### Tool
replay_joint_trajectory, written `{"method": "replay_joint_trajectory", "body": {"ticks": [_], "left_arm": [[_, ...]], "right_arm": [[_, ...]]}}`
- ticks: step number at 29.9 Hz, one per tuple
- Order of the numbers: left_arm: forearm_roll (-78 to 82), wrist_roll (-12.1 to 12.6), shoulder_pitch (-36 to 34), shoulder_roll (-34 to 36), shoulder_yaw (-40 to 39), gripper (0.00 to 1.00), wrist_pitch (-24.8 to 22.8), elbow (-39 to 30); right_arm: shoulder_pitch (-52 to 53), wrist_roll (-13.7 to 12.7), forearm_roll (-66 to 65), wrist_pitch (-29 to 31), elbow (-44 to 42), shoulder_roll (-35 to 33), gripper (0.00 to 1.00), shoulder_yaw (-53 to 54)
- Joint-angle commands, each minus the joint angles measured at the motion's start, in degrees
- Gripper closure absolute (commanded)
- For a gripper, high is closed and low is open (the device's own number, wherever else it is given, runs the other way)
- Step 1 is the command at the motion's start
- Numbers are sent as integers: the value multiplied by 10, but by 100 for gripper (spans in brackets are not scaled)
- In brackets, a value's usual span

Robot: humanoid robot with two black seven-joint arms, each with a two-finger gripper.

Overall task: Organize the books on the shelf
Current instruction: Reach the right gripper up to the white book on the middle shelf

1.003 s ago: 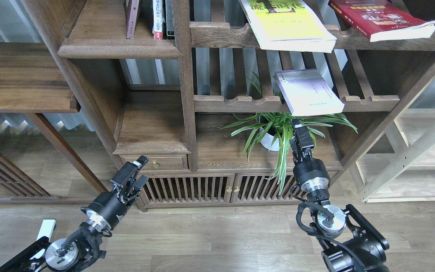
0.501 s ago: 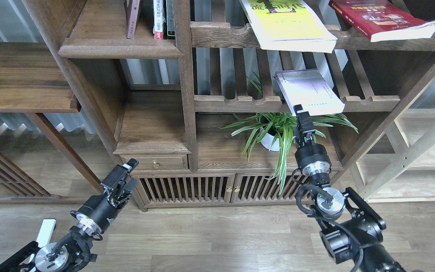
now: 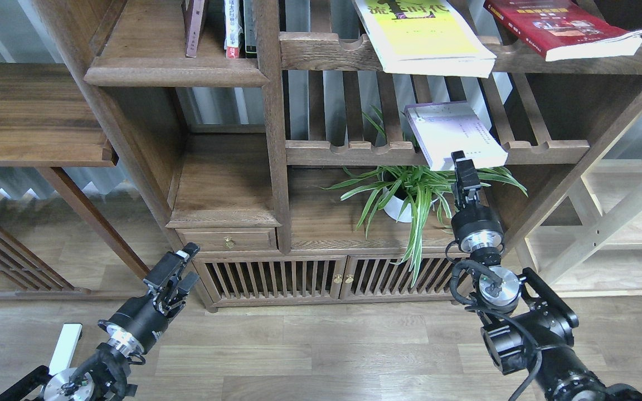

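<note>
- My two arms are black, built of rounded, drum-like segments.
- Each wrist carries a bright silver metal ring, with a round silver cap at the joint below it.
- Black cables loop loosely around the right arm [image 3: 499,312].
- A flat white piece shows beside the left arm [image 3: 126,328].

A potted spider plant [image 3: 410,192] stands above slatted cabinet doors [image 3: 321,277].
</note>
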Motion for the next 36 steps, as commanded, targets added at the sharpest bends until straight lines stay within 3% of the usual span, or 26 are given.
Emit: {"method": "replay_joint_trajectory", "body": {"ticks": [1,28,30,33,36], "left_arm": [[0,0,3,5,0,1,0,1],[0,0,19,19,-3,1,0,0],[0,0,19,20,-3,1,0,0],[0,0,19,20,-3,1,0,0],[0,0,19,21,-4,1,0,0]], "right_arm": [[18,-1,0,-1,-15,-1,0,0],[76,1,0,-65,-49,3,2,0],[76,1,0,-67,-49,3,9,0],[72,4,0,-67,-49,3,32,1],[70,9,0,-63,-48,4,46,0]]}}
